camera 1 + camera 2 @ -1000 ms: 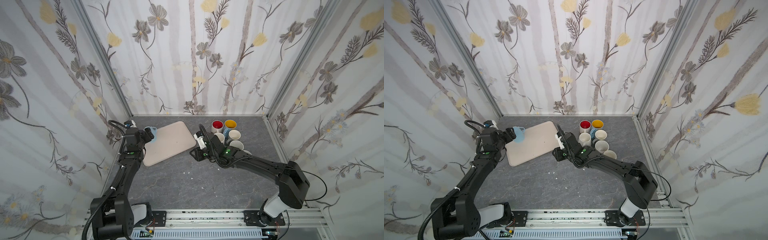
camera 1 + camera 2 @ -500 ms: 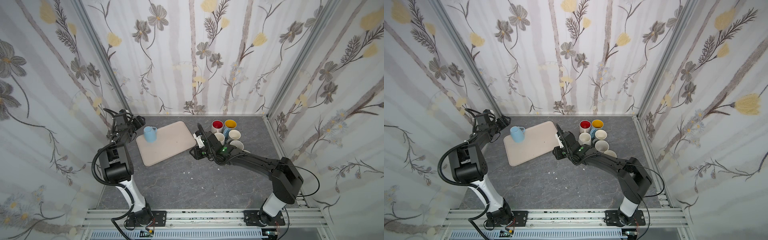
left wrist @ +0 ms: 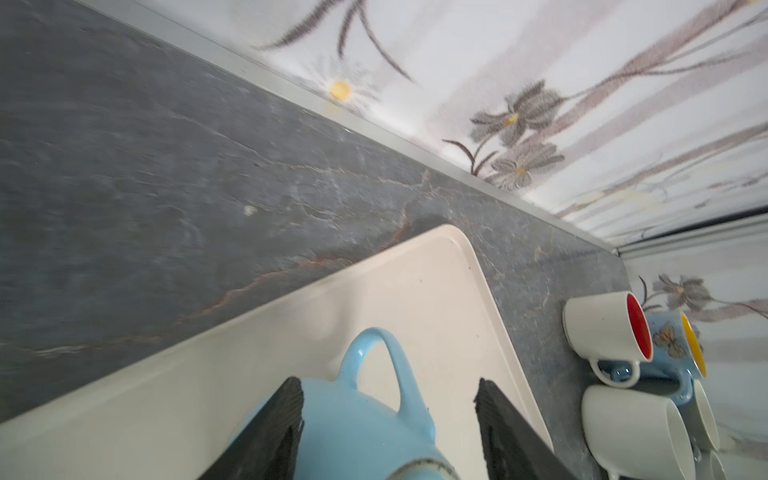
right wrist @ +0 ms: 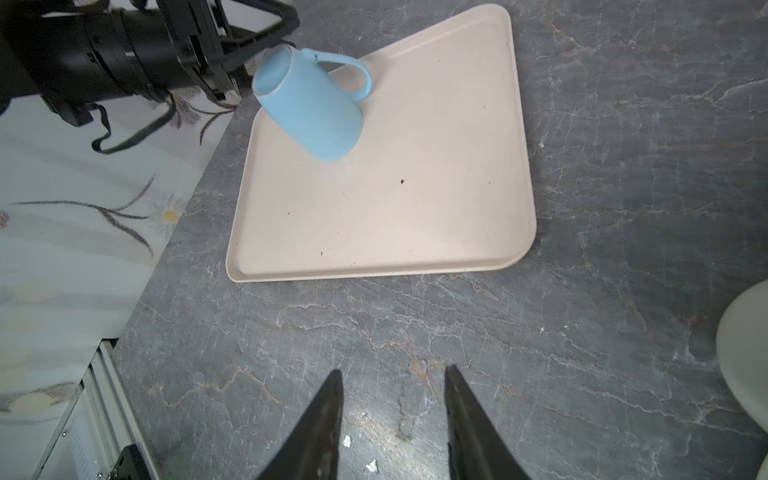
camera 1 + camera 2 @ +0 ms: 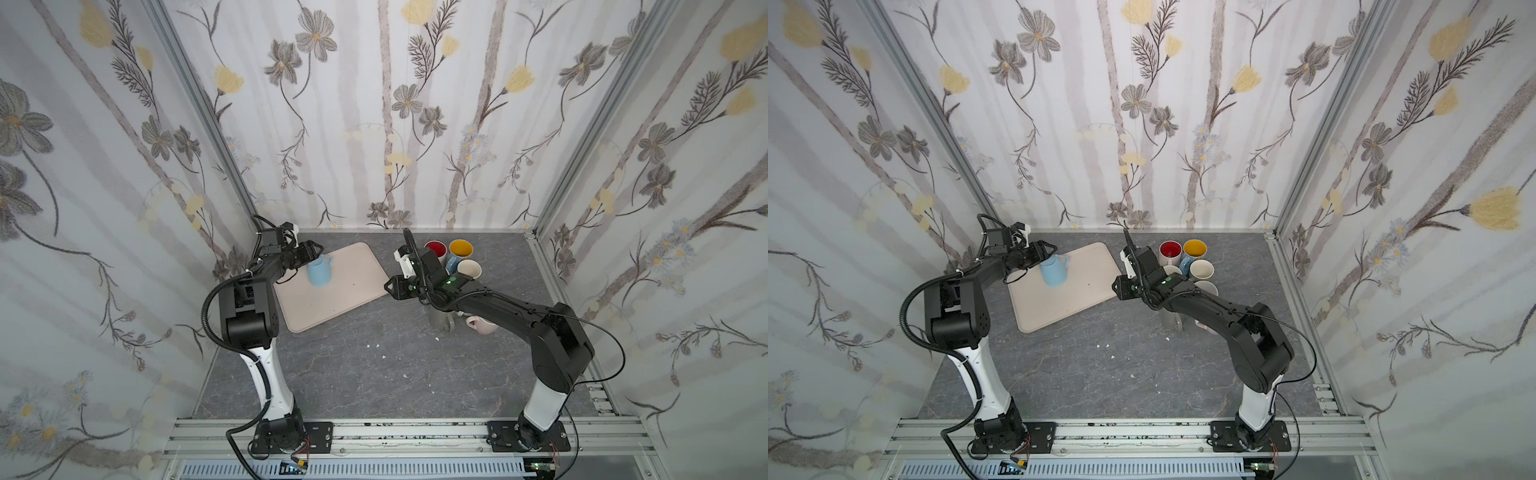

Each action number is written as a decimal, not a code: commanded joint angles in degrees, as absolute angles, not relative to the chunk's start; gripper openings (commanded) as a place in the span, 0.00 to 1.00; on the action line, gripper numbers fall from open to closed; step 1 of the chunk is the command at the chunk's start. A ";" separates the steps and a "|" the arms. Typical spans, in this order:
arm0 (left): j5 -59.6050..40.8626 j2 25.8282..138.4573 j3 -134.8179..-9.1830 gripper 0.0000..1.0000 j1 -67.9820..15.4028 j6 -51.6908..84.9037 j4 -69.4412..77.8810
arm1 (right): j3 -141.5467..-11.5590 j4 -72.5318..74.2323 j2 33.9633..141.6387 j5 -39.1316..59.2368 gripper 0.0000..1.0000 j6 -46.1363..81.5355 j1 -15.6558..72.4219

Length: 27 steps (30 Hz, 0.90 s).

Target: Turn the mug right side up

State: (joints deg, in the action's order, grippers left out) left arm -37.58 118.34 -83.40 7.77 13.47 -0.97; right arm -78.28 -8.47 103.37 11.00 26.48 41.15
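mug (image 5: 319, 272) upside down near tray (image 5: 349, 293) edge | left end effector (image 3: 387, 384) astride, perhaps touching

The grey veined counter (image 5: 374, 374) carries a beige tray (image 5: 353, 291) lying flat, one edge ahead of the right end effector (image 4: 392, 376), its far corner under the left end effector (image 3: 388, 388). Mugs (image 5: 457, 255) stand clustered just behind the right end effector; white crumbs (image 5: 376, 345) lie scattered near it.

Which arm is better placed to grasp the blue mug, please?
Left: the left claw straddles the blue mug on the tray; the right claw hangs over bare table, apart from it.
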 commanded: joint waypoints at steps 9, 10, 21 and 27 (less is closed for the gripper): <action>-39.58 119.40 -85.62 0.57 -4.04 2.91 -10.27 | -93.25 -7.64 115.64 12.99 0.41 22.34 38.26; -39.44 119.44 -85.96 0.56 -4.67 2.16 -10.87 | -95.36 -7.65 117.49 13.10 0.41 22.28 37.86; -38.95 118.30 -89.12 0.60 -9.29 -6.78 -18.35 | -123.35 -5.84 141.56 19.47 0.39 23.79 35.22; -37.16 112.73 -85.72 0.68 -9.32 -5.55 -13.99 | -126.62 3.25 148.07 25.01 0.38 28.12 35.25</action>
